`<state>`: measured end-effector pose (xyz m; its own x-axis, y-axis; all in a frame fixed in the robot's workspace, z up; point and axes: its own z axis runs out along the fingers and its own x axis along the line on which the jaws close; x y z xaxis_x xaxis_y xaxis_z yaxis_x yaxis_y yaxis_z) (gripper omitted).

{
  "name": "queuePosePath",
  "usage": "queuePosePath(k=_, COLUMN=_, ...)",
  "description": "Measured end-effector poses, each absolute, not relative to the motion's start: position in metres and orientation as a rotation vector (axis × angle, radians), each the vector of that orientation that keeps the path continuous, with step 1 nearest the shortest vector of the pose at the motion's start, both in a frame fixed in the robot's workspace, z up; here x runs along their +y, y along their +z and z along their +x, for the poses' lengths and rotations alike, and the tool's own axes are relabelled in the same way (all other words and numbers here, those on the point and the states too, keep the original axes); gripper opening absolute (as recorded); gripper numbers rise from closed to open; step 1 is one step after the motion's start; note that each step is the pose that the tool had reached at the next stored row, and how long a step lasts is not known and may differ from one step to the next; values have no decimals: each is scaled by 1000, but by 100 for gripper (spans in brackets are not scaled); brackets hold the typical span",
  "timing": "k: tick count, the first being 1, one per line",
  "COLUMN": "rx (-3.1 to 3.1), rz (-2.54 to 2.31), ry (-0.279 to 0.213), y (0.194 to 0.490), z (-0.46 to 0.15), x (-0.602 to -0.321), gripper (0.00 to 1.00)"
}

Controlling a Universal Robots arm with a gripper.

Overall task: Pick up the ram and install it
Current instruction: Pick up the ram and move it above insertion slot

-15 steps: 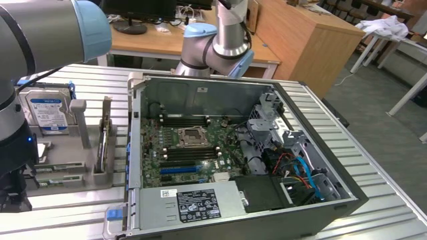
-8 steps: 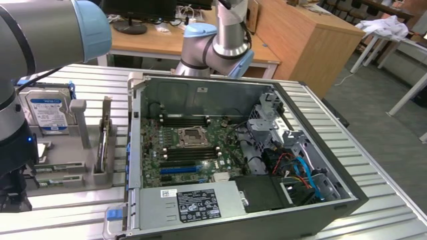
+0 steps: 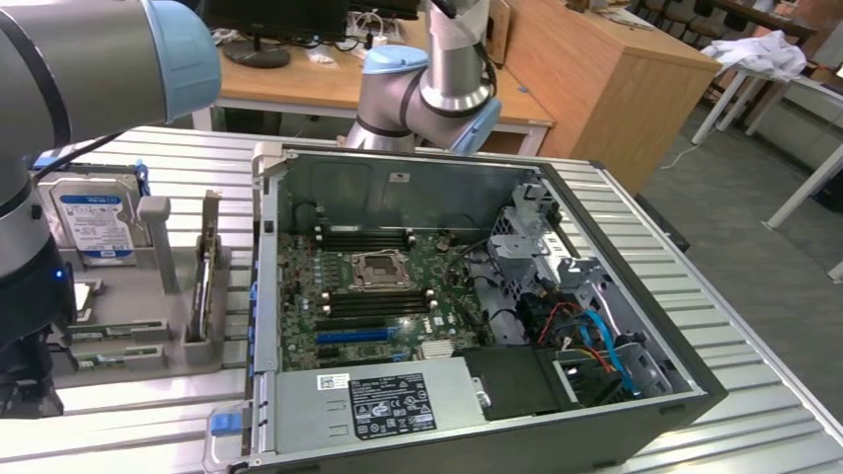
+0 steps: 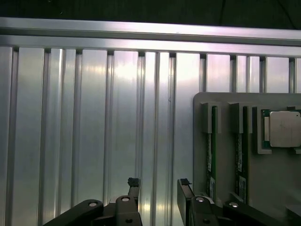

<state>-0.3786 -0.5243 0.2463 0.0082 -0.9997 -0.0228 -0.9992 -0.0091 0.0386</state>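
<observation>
Two ram sticks (image 4: 210, 150) (image 4: 240, 157), thin green boards, stand on edge in slots of a grey holder (image 4: 200, 141). My gripper (image 4: 159, 184) hovers over the ribbed aluminium table beside that holder, open, with nothing between its black fingertips (image 4: 133, 181). The nearer stick lies just off to one side of the fingers. In the exterior view the holder (image 3: 132, 346) sits left of the open computer case (image 3: 475, 296), whose motherboard has black memory slots (image 3: 375, 237) on both sides of the processor socket (image 3: 382, 267).
A silver square processor chip (image 4: 283, 128) rests in the holder beyond the sticks. A hard drive (image 3: 95, 222) stands upright at the holder's back. My arm's links (image 3: 79, 59) loom over the table's left. A blue slot (image 3: 355, 336) and coloured cables (image 3: 599, 341) lie inside the case.
</observation>
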Motion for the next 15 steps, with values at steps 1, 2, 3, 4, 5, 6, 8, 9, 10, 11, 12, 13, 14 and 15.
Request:
queuePosePath(k=1, rx=-2203, rz=2223, ry=-68, y=246, z=-379, x=-523, gripper=44)
queuePosePath(k=2, rx=-2203, rz=2223, ry=-68, y=246, z=-379, x=-520, gripper=44)
queuePosePath(k=3, rx=-2203, rz=2222, ry=-68, y=246, z=-379, x=-518, gripper=44)
queuePosePath(k=4, rx=-2203, rz=2222, ry=-68, y=246, z=-379, x=-515, gripper=44)
queuePosePath(k=5, rx=-2203, rz=2222, ry=-68, y=246, z=-379, x=-512, gripper=44)
queuePosePath(k=6, rx=-2204, rz=2222, ry=-68, y=246, z=-379, x=-510, gripper=44)
queuePosePath(k=8, rx=-2204, rz=2222, ry=-68, y=246, z=-379, x=-506, gripper=44)
queuePosePath(k=9, rx=-2204, rz=2222, ry=-68, y=246, z=-379, x=-505, gripper=44)
queuePosePath(k=10, rx=-2204, rz=2222, ry=-68, y=246, z=-379, x=-503, gripper=44)
queuePosePath(k=11, rx=-2204, rz=2222, ry=-68, y=246, z=-379, x=-501, gripper=44)
queuePosePath(k=12, rx=-2204, rz=2222, ry=-68, y=246, z=-379, x=-498, gripper=44)
queuePosePath(k=13, rx=-2204, rz=2222, ry=-68, y=246, z=-379, x=-496, gripper=44)
queuePosePath(k=14, rx=-2204, rz=2222, ry=-68, y=246, z=-379, x=-495, gripper=44)
queuePosePath(k=15, rx=-2204, rz=2222, ry=-68, y=246, z=-379, x=-493, gripper=44)
